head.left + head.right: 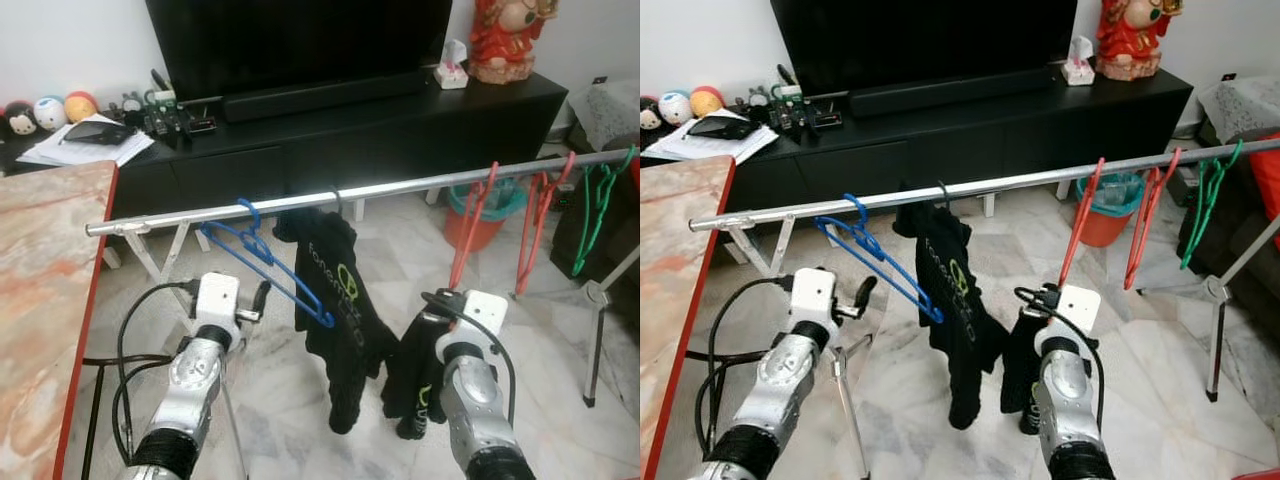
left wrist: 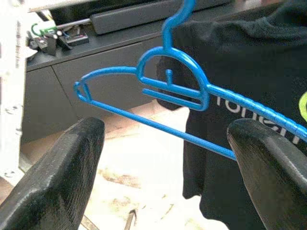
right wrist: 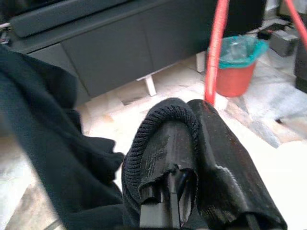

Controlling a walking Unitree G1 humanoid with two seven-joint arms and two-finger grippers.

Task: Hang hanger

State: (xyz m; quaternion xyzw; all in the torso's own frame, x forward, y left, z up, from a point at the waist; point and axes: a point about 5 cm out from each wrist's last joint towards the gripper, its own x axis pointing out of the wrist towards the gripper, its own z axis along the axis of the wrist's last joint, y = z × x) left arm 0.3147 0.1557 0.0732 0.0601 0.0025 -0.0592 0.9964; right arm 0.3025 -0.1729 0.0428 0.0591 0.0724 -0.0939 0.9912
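Blue hanger (image 1: 268,262) on the rail (image 1: 360,191), left of the black shirt (image 1: 340,300).
L gripper (image 2: 163,158) fingers wide, just near of it, likely lining up; R gripper (image 3: 192,158) pinches shirt's collar, prob. to thread hanger in.

Two silver arms carry white wrist boxes (image 1: 217,298) with looping black cables (image 1: 128,345); the fingers (image 2: 60,177) are ribbed black.
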